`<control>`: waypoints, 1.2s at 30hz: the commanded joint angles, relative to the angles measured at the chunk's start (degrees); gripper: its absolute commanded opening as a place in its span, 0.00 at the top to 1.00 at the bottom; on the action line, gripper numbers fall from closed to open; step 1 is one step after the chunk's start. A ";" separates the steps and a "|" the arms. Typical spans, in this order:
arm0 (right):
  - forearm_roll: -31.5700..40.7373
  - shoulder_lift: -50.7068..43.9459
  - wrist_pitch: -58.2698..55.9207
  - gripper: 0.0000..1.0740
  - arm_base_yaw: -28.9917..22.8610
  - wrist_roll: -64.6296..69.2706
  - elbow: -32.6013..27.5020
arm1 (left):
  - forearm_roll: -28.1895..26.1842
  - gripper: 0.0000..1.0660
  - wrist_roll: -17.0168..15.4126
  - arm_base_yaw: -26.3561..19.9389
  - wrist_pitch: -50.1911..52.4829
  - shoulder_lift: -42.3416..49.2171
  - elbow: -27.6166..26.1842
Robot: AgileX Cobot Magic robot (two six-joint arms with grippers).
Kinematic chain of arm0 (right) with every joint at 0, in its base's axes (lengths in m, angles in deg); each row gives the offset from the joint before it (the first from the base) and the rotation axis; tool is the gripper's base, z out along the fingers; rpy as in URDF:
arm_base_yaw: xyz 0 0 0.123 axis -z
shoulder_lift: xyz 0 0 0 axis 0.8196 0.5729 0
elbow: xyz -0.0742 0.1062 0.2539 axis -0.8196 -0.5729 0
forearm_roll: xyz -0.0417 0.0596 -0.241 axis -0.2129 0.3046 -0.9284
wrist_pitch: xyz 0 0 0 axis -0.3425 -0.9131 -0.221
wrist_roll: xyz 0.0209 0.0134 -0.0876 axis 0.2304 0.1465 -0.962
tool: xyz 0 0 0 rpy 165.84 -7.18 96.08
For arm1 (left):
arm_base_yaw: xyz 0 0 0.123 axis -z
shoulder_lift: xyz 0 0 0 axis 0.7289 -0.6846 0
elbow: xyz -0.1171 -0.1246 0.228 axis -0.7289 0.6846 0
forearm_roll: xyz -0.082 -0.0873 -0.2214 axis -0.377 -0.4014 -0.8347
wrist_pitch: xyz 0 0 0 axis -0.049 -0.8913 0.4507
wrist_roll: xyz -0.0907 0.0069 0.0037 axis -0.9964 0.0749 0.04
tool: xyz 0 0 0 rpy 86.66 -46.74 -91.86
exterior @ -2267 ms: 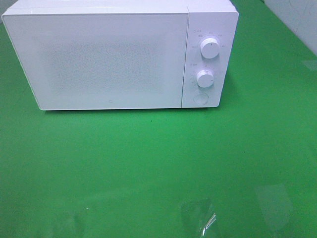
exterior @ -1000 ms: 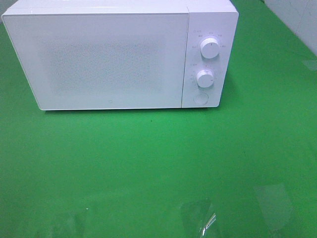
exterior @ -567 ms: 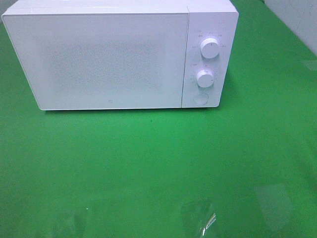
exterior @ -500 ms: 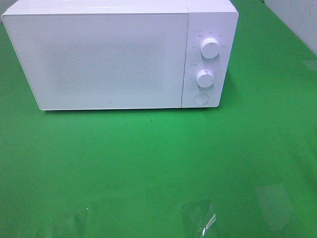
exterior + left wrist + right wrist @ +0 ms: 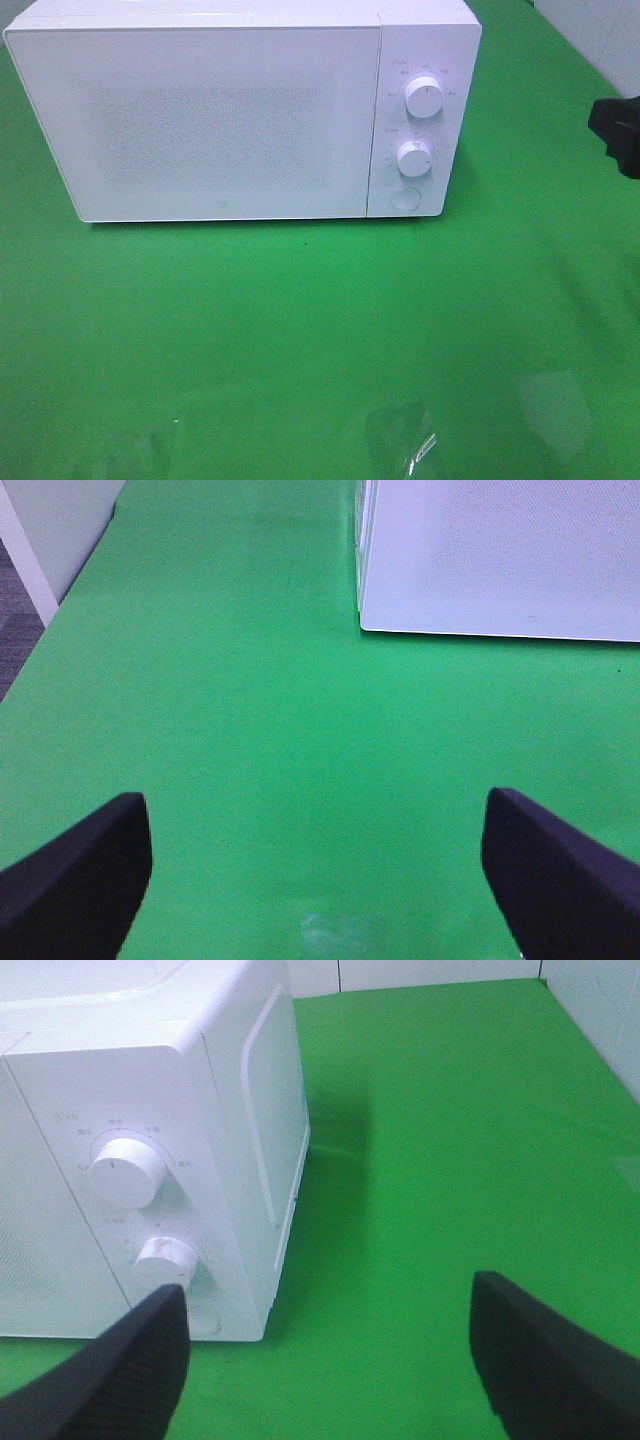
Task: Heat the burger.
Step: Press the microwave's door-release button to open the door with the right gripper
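Note:
The burger is out of view in every frame. A white microwave (image 5: 240,110) stands at the back of the green table (image 5: 300,330) with its door shut. The left wrist view shows its lower front corner (image 5: 500,560). My left gripper (image 5: 315,810) hangs open over bare green surface, well short of that corner. My right gripper (image 5: 330,1295) is open too, empty, facing the microwave's control panel (image 5: 150,1160) from the right. A dark part of the right gripper (image 5: 618,132) shows at the right edge of the exterior view.
The panel carries two round knobs (image 5: 424,97) (image 5: 413,157) and a round button (image 5: 404,199). A white tiled wall (image 5: 600,40) rises at the back right. The table's left edge borders a white cabinet (image 5: 50,530) and grey floor.
A dark part of the right arm has come into the exterior view at its right edge. The microwave and table look the same.

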 commanded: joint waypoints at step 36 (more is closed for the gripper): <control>38.04 41.65 53.23 0.32 -36.10 -17.65 2.23 | -0.52 0.23 0.11 -0.06 0.57 0.86 0.00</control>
